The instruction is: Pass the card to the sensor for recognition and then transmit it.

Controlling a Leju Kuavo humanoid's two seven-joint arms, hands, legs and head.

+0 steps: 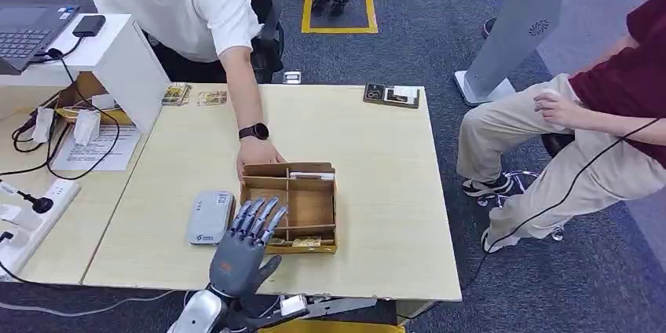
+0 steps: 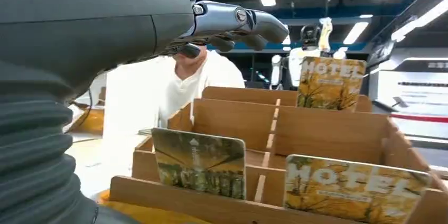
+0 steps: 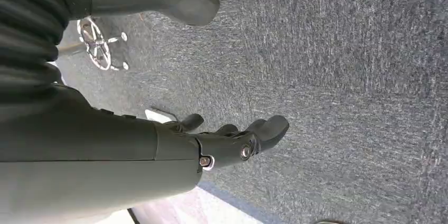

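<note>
A pale wooden table (image 1: 369,152) is seen from above, with a person in a white shirt (image 1: 196,11) leaning over its far side, one hand (image 1: 257,154) laid on the rim of a compartmented wooden box (image 1: 290,206). A second person in beige trousers (image 1: 550,152) is seated to the right. The robot's left hand (image 1: 245,243) is held just over the box's near-left corner, fingers extended and slightly spread, nothing gripped. Hotel cards (image 2: 358,189) are stood upright in the box's slots. A grey card sensor (image 1: 210,217) is placed just left of the box. The right hand (image 3: 232,139) is hung over grey carpet (image 3: 343,76), fingers extended, empty.
</note>
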